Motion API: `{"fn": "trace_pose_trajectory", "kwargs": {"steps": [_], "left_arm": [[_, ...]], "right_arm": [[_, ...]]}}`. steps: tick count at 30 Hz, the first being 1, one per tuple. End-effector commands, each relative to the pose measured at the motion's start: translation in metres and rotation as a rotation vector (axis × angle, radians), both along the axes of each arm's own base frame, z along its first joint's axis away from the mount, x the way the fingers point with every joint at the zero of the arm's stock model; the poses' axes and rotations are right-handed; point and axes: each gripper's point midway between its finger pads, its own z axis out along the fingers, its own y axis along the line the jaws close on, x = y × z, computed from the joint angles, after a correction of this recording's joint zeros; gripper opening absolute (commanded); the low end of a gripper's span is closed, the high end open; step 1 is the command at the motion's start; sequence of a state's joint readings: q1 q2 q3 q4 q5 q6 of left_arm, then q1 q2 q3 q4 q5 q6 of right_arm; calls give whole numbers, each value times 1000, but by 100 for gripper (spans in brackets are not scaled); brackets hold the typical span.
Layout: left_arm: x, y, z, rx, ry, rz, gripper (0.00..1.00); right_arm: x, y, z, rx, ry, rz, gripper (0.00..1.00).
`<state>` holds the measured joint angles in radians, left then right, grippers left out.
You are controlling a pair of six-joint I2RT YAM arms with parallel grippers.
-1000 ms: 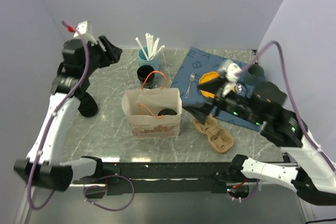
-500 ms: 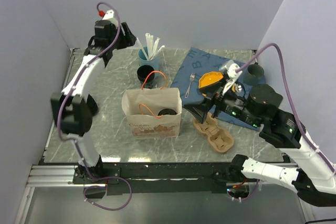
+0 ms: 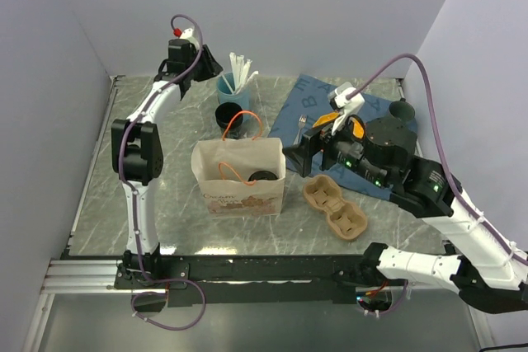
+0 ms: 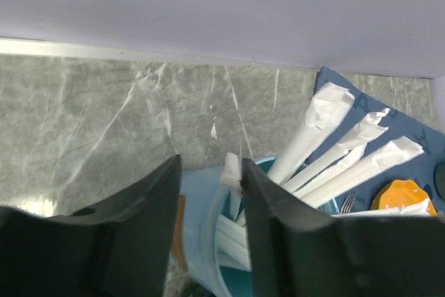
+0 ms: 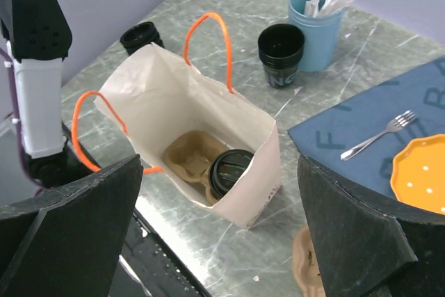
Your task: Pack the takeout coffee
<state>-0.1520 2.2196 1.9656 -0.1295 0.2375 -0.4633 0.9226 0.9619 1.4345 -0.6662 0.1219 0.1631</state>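
Note:
The takeout coffee [image 3: 264, 176], a black cup with a black lid, stands in a cardboard carrier inside the open paper bag [image 3: 239, 191]. It also shows in the right wrist view [image 5: 231, 170]. My right gripper [image 3: 304, 156] hangs just right of the bag, above the table, wide open and empty [image 5: 222, 241]. My left gripper [image 3: 209, 64] is at the back by the light-blue straw cup [image 3: 233, 86]. Its jaws are open around the tip of a wrapped straw, above the cup's rim [image 4: 208, 175]. The straw [image 4: 232, 170] touches the right finger.
A lidless black cup [image 3: 228, 114] stands behind the bag. A second cardboard carrier [image 3: 334, 208] lies to the bag's right. A blue placemat [image 3: 309, 105] holds a fork [image 3: 299, 132] and an orange plate [image 5: 421, 172]. A grey-green mug [image 3: 402, 111] stands at the far right.
My left arm has swung from the left side to the back and brought its gripper down over the straw cup. My right gripper has barely moved.

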Motion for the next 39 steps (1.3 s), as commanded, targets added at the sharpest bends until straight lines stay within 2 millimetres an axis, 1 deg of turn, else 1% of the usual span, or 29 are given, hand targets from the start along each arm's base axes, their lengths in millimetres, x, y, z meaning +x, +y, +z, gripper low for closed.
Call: {"fn": "trace_pose_trajectory", "kwargs": {"steps": [1, 2, 3, 5, 8, 9, 10, 12, 13, 15, 16, 18, 19, 21, 22, 23, 24, 25, 27, 28, 30, 31, 33, 34, 36, 37, 39], "left_arm": [[18, -7, 56, -68, -171, -46, 38], [19, -8, 56, -72, -173, -54, 26], [20, -8, 62, -76, -186, -57, 21], [18, -10, 69, -87, -193, -67, 10], [15, -11, 85, -100, -225, -69, 1], [15, -10, 88, -92, -228, -62, 1], [12, -10, 97, -89, -244, -63, 1], [8, -6, 96, -73, -225, -51, 1], [3, -5, 104, -68, -228, -46, 1], [-2, -4, 110, -45, -238, -44, 1], [-6, -1, 120, -32, -250, -31, 1], [-10, -1, 130, -1, -268, -22, 1], [-14, 3, 141, 9, -285, -1, 1], [-19, 4, 153, 31, -301, 19, 1], [-25, 5, 168, 38, -324, 30, 1], [-28, 7, 171, 59, -323, 48, 1], [-32, 7, 183, 63, -341, 51, 1], [-39, 8, 197, 65, -360, 55, 1], [-49, 6, 214, 76, -377, 63, 1], [-58, 6, 228, 78, -394, 67, 1], [-68, 10, 239, 100, -402, 81, 1], [-78, 11, 253, 101, -422, 87, 1], [-90, 16, 265, 120, -434, 104, 1], [-102, 18, 276, 127, -441, 107, 1], [-118, 20, 293, 142, -465, 112, 1], [-133, 25, 304, 151, -467, 132, 1], [-151, 31, 317, 169, -482, 154, 1]], "right_arm": [[10, -1, 17, 14, -43, -36, 100], [10, 1, 15, 8, -41, -30, 100], [11, 1, 13, 0, -37, -31, 100], [11, 3, 12, -9, -37, -27, 100], [12, 3, 11, -21, -46, -21, 100], [12, 4, 10, -25, -50, -20, 100], [12, 3, 10, -29, -56, -20, 100], [12, 2, 10, -33, -62, -19, 100], [11, 0, 10, -34, -69, -17, 100], [10, -1, 7, -38, -73, -13, 100], [8, -3, 10, -30, -82, -13, 100], [7, -4, 8, -28, -84, -10, 100], [5, -6, 11, -17, -95, -6, 100], [0, -6, 10, -13, -96, 14, 100], [-3, -7, 12, -12, -103, 27, 100], [-6, -4, 12, -10, -98, 51, 100], [-8, -5, 13, -5, -97, 54, 100], [-10, -6, 15, 6, -95, 58, 100], [-13, -7, 18, 17, -101, 68, 100], [-16, -9, 21, 32, -110, 72, 100], [-21, -12, 27, 59, -129, 81, 100], [-22, -13, 27, 64, -132, 83, 100], [-25, -15, 30, 83, -143, 89, 100], [-26, -16, 31, 87, -144, 90, 100], [-29, -18, 34, 99, -149, 93, 100], [-31, -20, 36, 105, -154, 97, 100], [-33, -22, 36, 114, -153, 101, 100]]}}
